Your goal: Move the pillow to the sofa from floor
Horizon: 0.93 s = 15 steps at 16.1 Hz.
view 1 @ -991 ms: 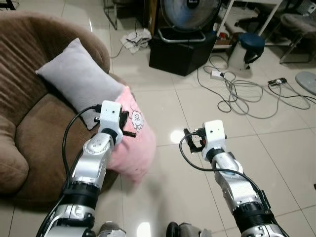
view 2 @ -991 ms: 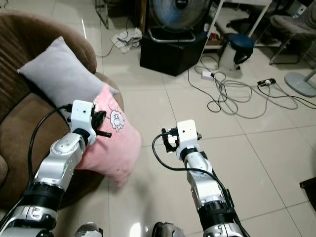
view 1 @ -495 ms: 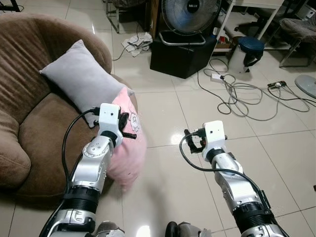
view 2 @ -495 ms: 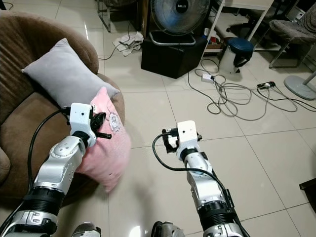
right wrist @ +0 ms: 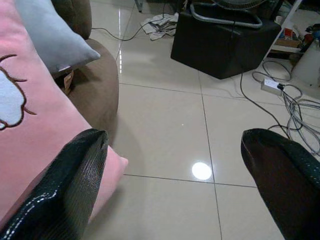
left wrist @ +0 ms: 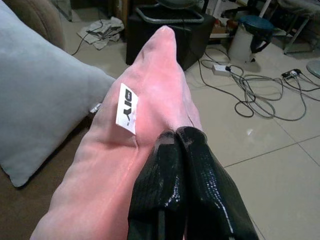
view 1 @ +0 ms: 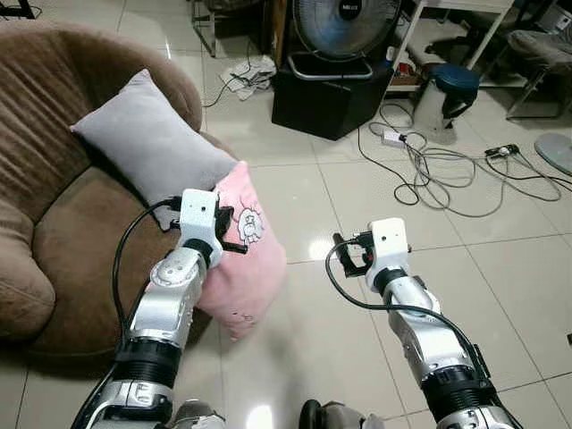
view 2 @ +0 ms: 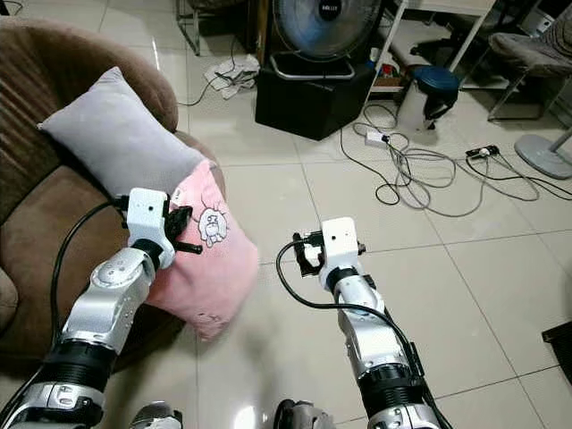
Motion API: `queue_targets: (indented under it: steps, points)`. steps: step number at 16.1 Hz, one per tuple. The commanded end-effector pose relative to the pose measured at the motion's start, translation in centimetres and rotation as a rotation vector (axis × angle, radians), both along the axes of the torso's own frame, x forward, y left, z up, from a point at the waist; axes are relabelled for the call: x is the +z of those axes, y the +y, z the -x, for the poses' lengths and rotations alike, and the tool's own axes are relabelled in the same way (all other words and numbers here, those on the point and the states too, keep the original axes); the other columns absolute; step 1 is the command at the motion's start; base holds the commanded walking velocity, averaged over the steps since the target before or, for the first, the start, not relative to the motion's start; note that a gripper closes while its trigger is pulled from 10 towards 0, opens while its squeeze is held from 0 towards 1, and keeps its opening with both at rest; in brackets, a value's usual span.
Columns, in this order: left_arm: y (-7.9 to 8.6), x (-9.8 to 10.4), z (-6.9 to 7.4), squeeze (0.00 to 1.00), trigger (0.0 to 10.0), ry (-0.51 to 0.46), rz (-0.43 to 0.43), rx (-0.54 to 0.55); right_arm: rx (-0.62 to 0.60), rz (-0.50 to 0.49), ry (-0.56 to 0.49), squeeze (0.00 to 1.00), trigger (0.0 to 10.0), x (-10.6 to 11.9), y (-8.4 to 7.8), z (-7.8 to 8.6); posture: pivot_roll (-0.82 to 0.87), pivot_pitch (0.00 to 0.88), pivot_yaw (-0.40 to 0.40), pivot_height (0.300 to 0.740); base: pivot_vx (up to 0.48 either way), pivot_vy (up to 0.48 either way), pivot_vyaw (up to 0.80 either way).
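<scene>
pink pillow point(view 1: 243, 268) pinched at its edge by closed left gripper point(left wrist: 176, 137), grey pillow point(view 1: 147, 147) on sofa point(view 1: 54, 232) beside it, right gripper point(right wrist: 175, 165) spread wide, nothing held

The left gripper point(left wrist: 175, 137) covers the pink pillow point(view 1: 246, 268) edge it pinches, and the left arm hides the pillow's 9 o'clock side. The brown sofa point(view 1: 63, 214) runs off at 9 o'clock. The standing fan point(view 1: 344, 22) is cropped at 12 o'clock. The pillow's white tag point(left wrist: 126, 107) lettering is unclear.
</scene>
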<state>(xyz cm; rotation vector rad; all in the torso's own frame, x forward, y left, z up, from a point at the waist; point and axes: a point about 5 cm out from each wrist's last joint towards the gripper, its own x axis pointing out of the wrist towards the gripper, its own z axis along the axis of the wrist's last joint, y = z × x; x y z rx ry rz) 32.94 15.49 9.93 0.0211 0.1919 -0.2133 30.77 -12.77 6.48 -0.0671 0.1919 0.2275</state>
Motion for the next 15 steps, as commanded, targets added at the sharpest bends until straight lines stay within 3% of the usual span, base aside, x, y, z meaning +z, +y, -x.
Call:
queue_targets:
  steps: [1,10,15]
  points:
    - [-0.71,1.2,-0.15,0.0,0.0,-0.051,0.005,-0.029,-0.023,-0.007,-0.003,0.0,10.0,0.2,-0.7,0.01,0.17,0.145,-0.118,0.74,0.0,0.0,0.0]
    - [-0.67,1.05,0.14,0.0,0.0,-0.064,-0.006,-0.023,-0.032,0.042,0.001,0.0,10.0,0.1,-0.86,-0.44,0.19,0.132,-0.124,0.74,0.0,0.0,0.0]
    - [-0.94,1.31,0.21,0.0,0.0,-0.096,-0.039,-0.01,-0.018,0.082,-0.006,0.0,10.0,0.22,-0.82,-0.69,0.19,0.128,-0.128,0.74,0.0,-0.48,0.4]
